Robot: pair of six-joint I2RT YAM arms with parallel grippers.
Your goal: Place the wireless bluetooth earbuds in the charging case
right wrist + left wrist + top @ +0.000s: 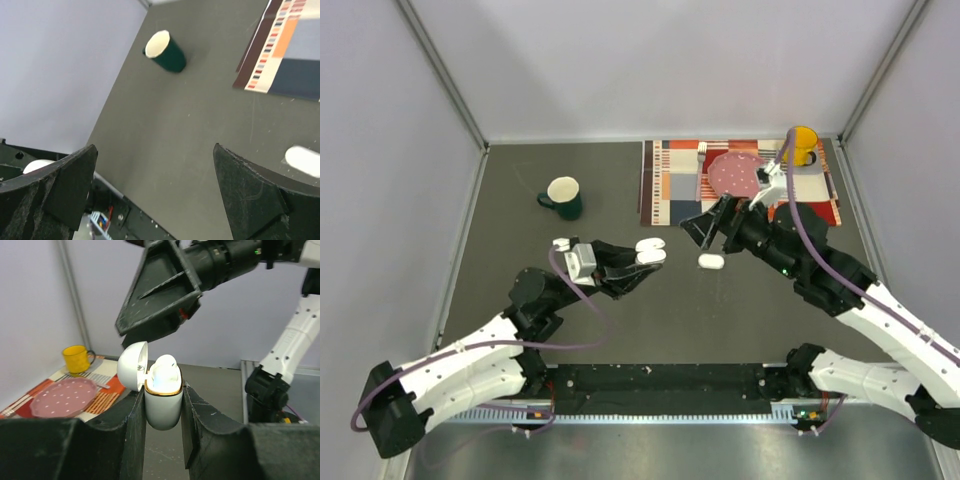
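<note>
My left gripper [642,262] is shut on the white charging case [162,407] and holds it upright above the table. Its lid [132,365] hangs open to the back. A white earbud [165,365] sits in the case's gold-rimmed mouth. My right gripper [708,226] is open and empty; in the left wrist view it [160,300] hovers just above and behind the case. A small white oval piece [711,262] lies on the table under the right gripper, blurred in the right wrist view [302,160].
A dark green mug [564,197] stands at the back left. A striped placemat [670,180] at the back right carries a pink plate [732,174] and a yellow mug [802,145]. Grey walls close in the table on three sides.
</note>
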